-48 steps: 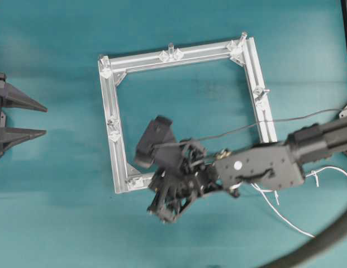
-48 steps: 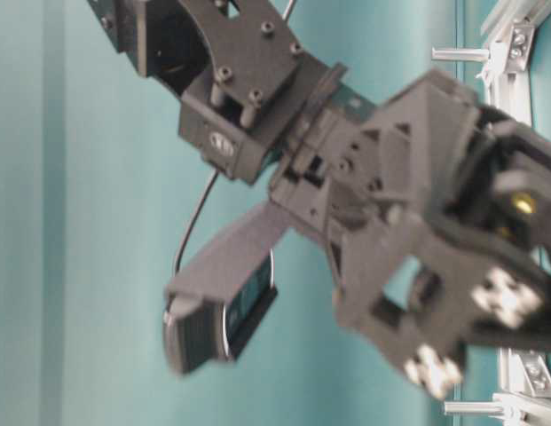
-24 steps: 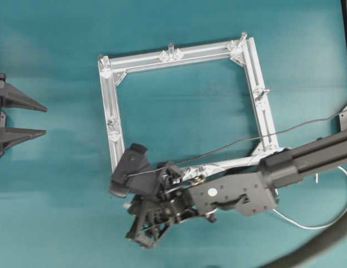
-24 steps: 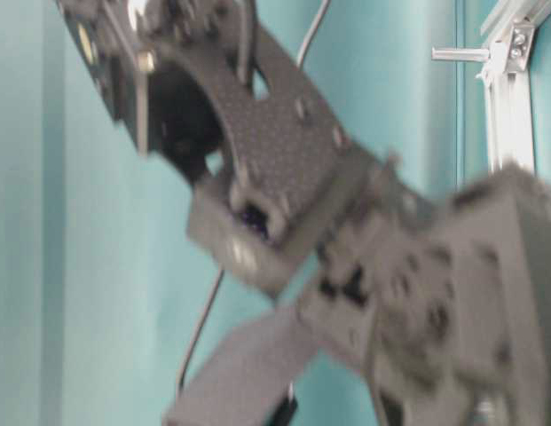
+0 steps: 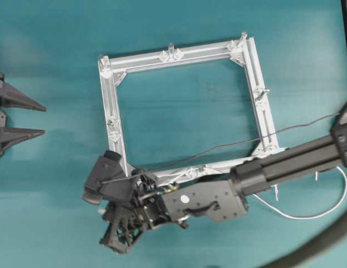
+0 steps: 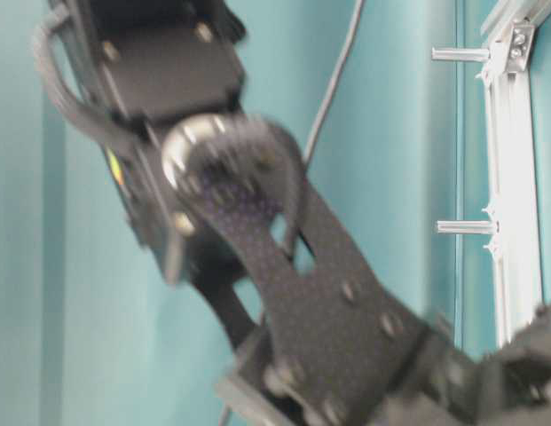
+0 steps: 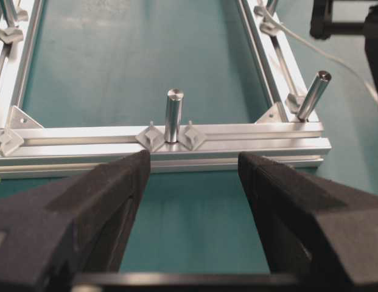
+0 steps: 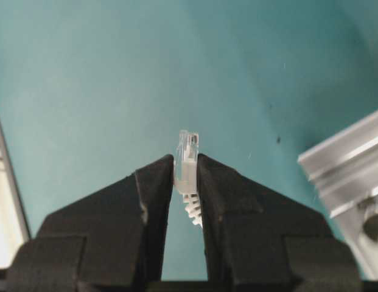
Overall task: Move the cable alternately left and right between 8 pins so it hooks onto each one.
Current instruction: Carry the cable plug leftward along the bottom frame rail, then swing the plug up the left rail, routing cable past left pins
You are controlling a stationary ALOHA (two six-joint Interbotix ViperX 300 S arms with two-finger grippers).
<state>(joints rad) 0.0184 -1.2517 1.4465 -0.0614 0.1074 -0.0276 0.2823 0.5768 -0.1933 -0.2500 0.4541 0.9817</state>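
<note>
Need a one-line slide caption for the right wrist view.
Right end effector pinches the white cable's clear connector end above teal table, aluminium frame at right.

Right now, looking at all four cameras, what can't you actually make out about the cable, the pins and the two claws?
- Overhead: the right claw and the frame's lower-left corner sit under the arm, so whether the cable is hooked there is hidden.
- Table-level: the blurred arm fills the view; only two pins show, no cable.
- Right wrist: the claw grips the cable's connector; the cord behind it is hidden.
- Left wrist: the open left claw is cut off by the bottom edge.
</note>
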